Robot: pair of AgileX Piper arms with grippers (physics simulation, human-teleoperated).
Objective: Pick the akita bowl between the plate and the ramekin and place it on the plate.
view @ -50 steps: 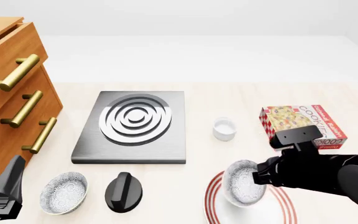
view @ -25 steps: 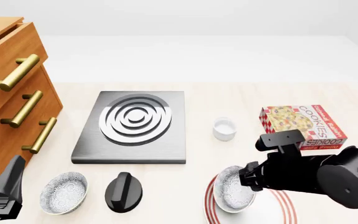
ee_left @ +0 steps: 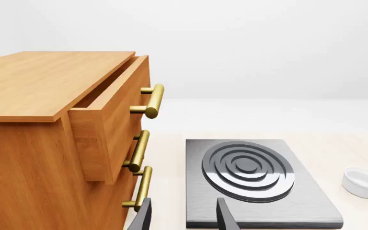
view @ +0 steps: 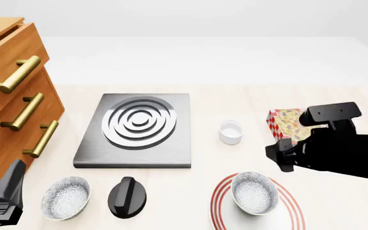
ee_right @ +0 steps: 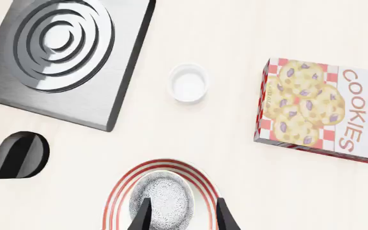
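Observation:
The grey-speckled akita bowl [view: 254, 193] [ee_right: 161, 200] sits upright on the red-ringed plate [view: 218, 203] [ee_right: 165, 164] at the front right, with nothing holding it. My right gripper [view: 280, 158] [ee_right: 180, 218] hovers open above and just behind the bowl, and its fingers [ee_right: 143, 215] stand apart over the bowl without touching it. The small white ramekin [view: 231, 132] [ee_right: 189, 82] stands behind the plate. My left gripper [view: 5, 196] [ee_left: 182, 219] is open and empty at the front left, next to the drawers.
A twin speckled bowl [view: 65, 197] and a black knob [view: 127, 196] lie at the front left. A stove burner plate [view: 136, 125] fills the middle. A cookie box [ee_right: 325, 112] lies on the right, and a wooden drawer cabinet [view: 11, 105] stands on the left.
The right gripper has let go of the bowl, which now rests on the plate. It has risen and drawn back to the right. The left arm has not moved.

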